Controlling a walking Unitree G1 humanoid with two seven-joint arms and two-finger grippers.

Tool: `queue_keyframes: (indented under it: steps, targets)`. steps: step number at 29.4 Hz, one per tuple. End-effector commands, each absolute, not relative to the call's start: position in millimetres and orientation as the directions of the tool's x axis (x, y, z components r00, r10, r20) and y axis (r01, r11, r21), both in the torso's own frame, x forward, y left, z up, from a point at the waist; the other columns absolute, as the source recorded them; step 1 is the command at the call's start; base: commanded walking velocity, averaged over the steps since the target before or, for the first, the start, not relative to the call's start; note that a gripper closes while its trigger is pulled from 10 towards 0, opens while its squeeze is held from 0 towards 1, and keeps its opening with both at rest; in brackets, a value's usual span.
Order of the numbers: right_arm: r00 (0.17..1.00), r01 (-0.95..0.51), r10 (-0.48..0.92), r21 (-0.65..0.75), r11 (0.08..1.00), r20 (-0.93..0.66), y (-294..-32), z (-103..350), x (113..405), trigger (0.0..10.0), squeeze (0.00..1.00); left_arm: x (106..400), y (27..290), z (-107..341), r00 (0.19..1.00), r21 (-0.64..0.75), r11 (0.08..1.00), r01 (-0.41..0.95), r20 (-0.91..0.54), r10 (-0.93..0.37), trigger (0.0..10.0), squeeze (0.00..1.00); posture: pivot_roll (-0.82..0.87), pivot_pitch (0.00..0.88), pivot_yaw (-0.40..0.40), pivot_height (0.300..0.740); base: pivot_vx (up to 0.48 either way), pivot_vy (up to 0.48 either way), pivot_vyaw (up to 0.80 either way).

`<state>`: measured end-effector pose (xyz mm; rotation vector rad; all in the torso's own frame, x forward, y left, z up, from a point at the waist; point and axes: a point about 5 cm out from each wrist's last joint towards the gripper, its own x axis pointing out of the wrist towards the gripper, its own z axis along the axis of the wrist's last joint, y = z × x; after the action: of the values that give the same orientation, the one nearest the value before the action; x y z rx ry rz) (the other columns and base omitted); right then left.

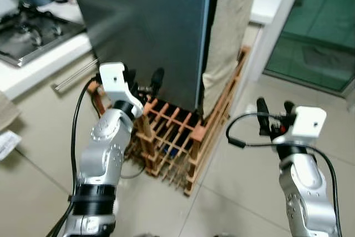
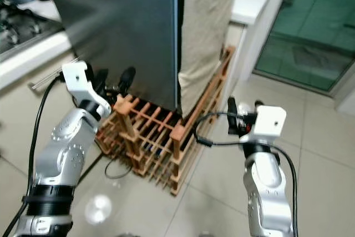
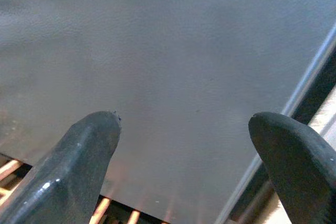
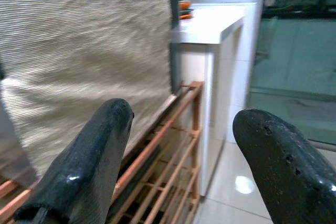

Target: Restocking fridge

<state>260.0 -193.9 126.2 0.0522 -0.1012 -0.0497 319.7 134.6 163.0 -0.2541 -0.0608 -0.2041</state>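
Fridge door [image 1: 150, 31] looks heavy, smooth and slippery; grip its right edge. Your left claw [image 1: 145, 80], spread, faces it; right claw [image 1: 273, 109], spread, hangs right of it.

Pale tiled floor [image 1: 233, 192], glossy, grout lines visible. On it: wooden slatted rack [image 1: 172, 137] standing under the dark grey fridge [image 1: 150, 26], which rests on top of it. White paper scrap [image 1: 6, 142] lies on the tiles at the left edge. Black cable [image 2: 113, 173] loops on the floor by the rack's near corner.
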Motion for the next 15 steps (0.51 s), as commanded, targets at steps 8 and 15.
queue_keyframes:
  steps: [8, 15]
  targets:
    - [0.991, 0.076, -0.084, 0.077, 0.994, 0.101, -203.6, 125.0, 272.8, 10.0, 0.0, 319.2, 141.2, 162.5, 0.985, -0.141, 0.977, 0.158, 0.094, -0.146, 10.0, 0.0, -0.1, 0.0, 0.023, 0.74, 0.0, 0.0, -0.66]
    - [0.991, 0.077, -0.085, 0.077, 0.994, 0.104, -203.8, 122.1, 273.9, 10.0, 0.0, 320.1, 147.6, 161.6, 0.982, -0.132, 0.976, 0.173, 0.102, -0.16, 10.0, 0.0, -0.11, 0.0, 0.029, 0.74, 0.0, 0.0, -0.66]
